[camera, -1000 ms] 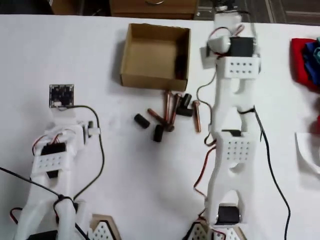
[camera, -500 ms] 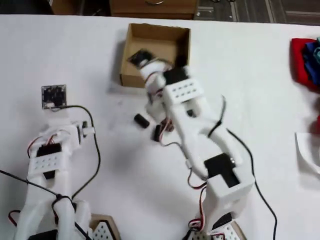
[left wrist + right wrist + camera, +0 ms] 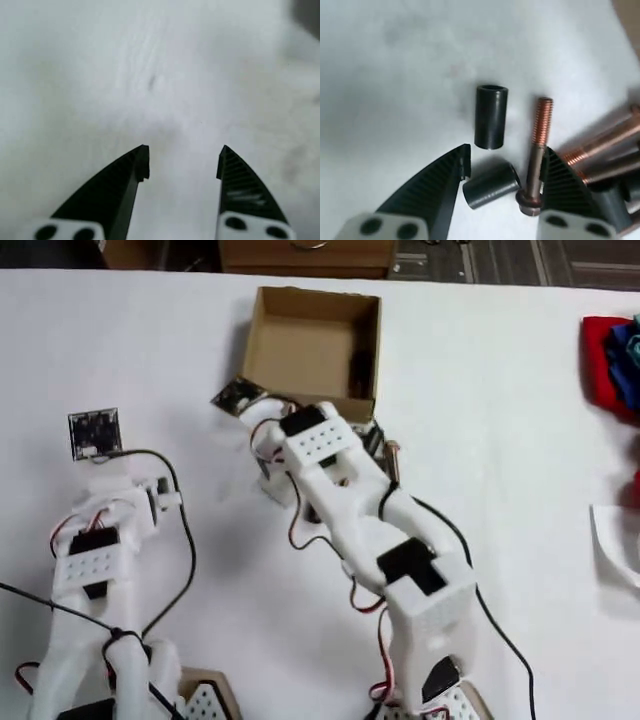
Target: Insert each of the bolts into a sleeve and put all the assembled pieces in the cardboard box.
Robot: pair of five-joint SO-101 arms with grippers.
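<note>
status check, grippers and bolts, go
Left gripper open above table. Right gripper open, straddling a sleeve and bolt. Loose bolts crowd alongside.

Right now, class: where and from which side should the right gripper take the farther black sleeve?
Probably mid-length, across the round wall of the farther sleeve, from above: it lies flat, clear of the bolt, its length running crosswise to how the open right gripper closes.

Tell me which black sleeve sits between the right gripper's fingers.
The crosswise sleeve beside the bolt head; the other sleeve lies beyond the right gripper.
</note>
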